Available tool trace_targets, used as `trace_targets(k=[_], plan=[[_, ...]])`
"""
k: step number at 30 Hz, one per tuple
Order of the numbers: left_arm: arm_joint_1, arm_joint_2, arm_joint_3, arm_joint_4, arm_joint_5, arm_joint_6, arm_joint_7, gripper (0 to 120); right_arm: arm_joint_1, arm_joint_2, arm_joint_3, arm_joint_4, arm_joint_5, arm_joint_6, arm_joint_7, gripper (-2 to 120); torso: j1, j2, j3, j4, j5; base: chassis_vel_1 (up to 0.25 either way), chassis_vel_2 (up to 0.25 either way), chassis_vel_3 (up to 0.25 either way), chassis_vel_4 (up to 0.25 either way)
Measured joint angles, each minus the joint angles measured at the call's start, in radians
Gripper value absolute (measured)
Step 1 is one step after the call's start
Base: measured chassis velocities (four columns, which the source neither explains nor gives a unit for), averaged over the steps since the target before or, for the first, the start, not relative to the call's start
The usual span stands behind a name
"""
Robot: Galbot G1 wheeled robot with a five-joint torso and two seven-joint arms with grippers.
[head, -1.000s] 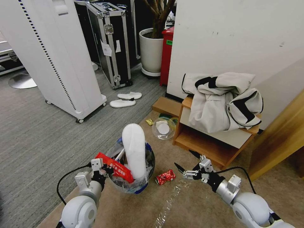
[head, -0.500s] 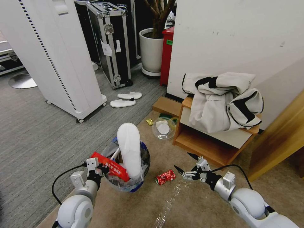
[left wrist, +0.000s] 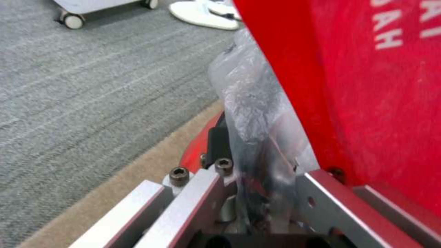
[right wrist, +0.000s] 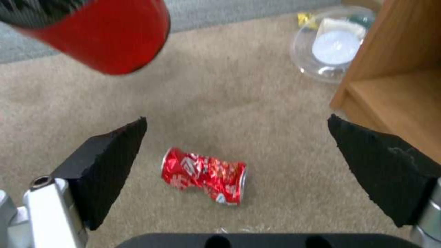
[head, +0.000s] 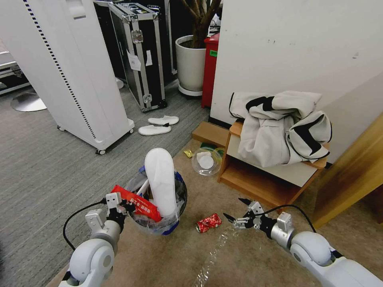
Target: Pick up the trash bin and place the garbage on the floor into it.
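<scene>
Trash bin (head: pixel 159 207) lifted off the floor (head: pixel 247 259), gripped at its rim by the left end effector (head: pixel 119 207).
Right end effector (head: pixel 236 211), jaws spread, poised beside the crushed can (head: pixel 208 222), which lies just right of the bin; a slipper (head: pixel 160 181) stands in the bin.

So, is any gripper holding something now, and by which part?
The left gripper holds the round blue and red trash bin by its bag-lined rim. The right gripper is open, empty, above the crushed red can.

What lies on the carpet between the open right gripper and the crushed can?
A strip of clear plastic film: in the head view, its far end lies between the right gripper and the can.
</scene>
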State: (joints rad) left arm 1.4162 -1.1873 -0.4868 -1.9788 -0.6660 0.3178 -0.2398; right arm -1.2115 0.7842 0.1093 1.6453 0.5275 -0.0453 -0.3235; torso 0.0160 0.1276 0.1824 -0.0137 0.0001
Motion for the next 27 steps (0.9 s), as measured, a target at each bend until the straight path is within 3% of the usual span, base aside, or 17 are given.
trace_targets(k=[12,17,27], plan=[[-0.024,-0.001,-0.009,0.038,0.006,-0.001,-0.009,1,0.148,0.008,-0.146,-0.119,-0.014,-0.061,-0.035,100,0.000,0.000,0.000,0.0002,0.0000,0.000,0.000,0.000,0.000],[-0.033,-0.010,-0.021,0.055,0.001,-0.006,-0.001,1,0.297,-0.002,-0.286,-0.207,-0.030,-0.129,-0.077,100,0.000,0.000,0.000,0.0001,-0.0002,0.000,0.000,0.000,0.000],[-0.039,-0.034,-0.025,0.082,0.001,-0.017,0.014,1,0.527,0.029,-0.495,-0.364,-0.064,-0.147,-0.172,100,0.000,0.000,0.000,0.0002,-0.0002,0.000,0.000,0.000,0.000]])
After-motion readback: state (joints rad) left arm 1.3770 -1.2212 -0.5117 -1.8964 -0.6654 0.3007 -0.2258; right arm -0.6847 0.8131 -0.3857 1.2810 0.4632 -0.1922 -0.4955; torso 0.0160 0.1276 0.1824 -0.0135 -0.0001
